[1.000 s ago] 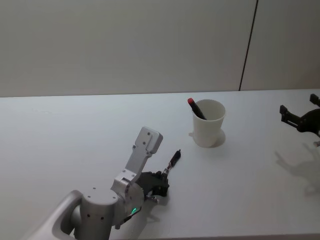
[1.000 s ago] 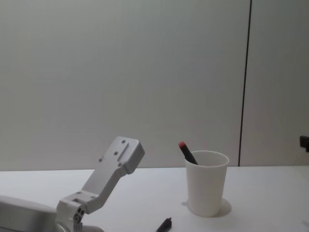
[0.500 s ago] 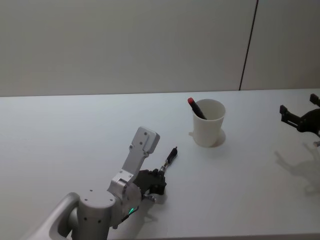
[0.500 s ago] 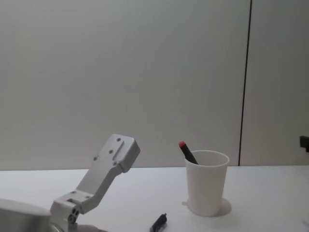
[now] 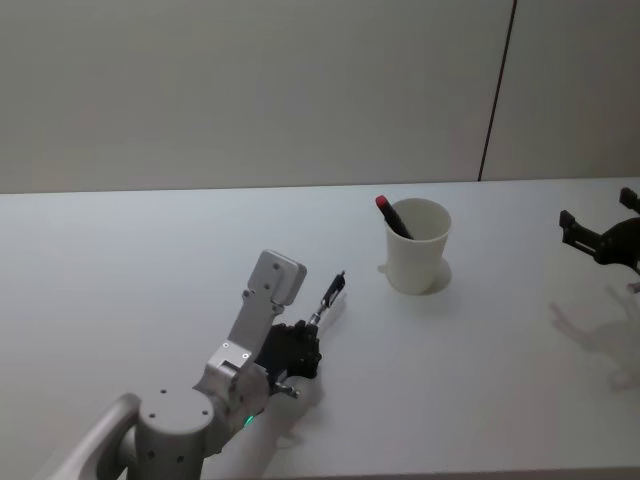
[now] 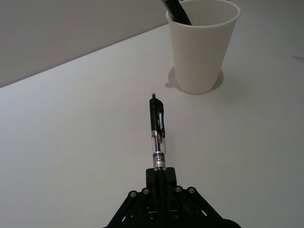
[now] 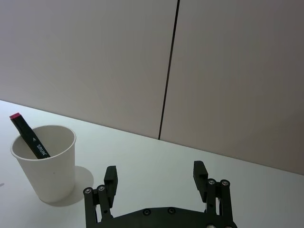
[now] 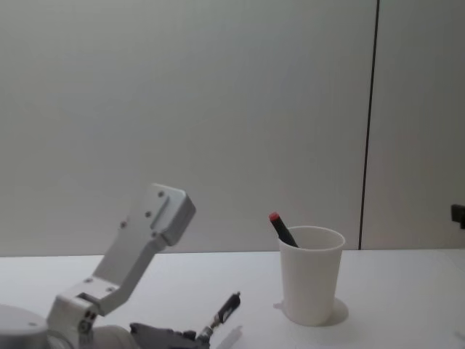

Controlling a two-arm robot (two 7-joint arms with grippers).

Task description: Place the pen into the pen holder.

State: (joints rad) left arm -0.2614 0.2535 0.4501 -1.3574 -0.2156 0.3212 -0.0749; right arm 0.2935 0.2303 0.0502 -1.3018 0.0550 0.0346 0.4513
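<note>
The left gripper (image 5: 308,332) pinches the pen (image 5: 328,298) by its lower end, low and left of centre in the head view. The pen's long axis slants up and to the right, and its free end aims toward the pen holder (image 5: 417,246). The holder stands well apart at centre right, with a red-capped marker (image 5: 391,215) leaning inside. The pen's gripped end is hidden between the fingers. The right gripper (image 5: 600,238) is cut off by the right edge, its fingers (image 7: 110,178) spread and empty.
</note>
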